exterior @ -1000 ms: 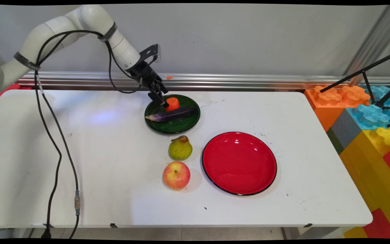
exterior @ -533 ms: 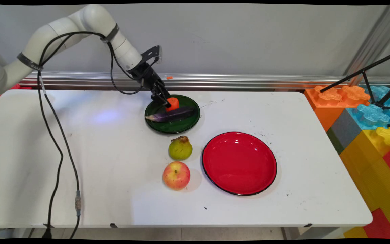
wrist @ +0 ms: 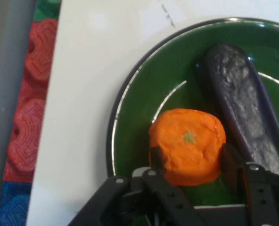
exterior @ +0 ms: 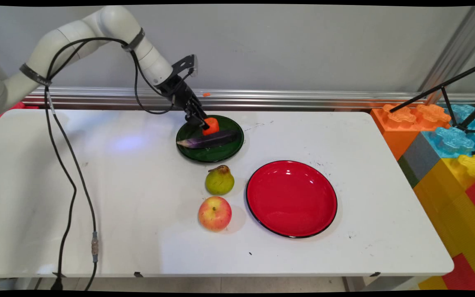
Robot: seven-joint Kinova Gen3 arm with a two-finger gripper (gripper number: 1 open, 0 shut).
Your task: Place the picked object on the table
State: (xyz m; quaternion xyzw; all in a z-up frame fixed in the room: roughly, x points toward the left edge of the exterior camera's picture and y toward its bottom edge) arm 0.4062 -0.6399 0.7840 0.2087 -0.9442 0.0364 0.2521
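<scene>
Fingers [wrist: 154, 162] sit one on each side of the orange carrot piece [wrist: 189, 145], closed to its width and touching its flanks; a firm hold cannot be confirmed. Gripper [exterior: 201, 122] comes down at a slant from upper left. Carrot piece stands stem end up on the green plate [exterior: 192, 152], directly between the fingers. Just beside it lies the eggplant [exterior: 208, 140], long axis roughly across the plate. Nearer the bench front: apple [exterior: 215, 213], then pear [exterior: 219, 180], red plate [exterior: 291, 199] to their right.
</scene>
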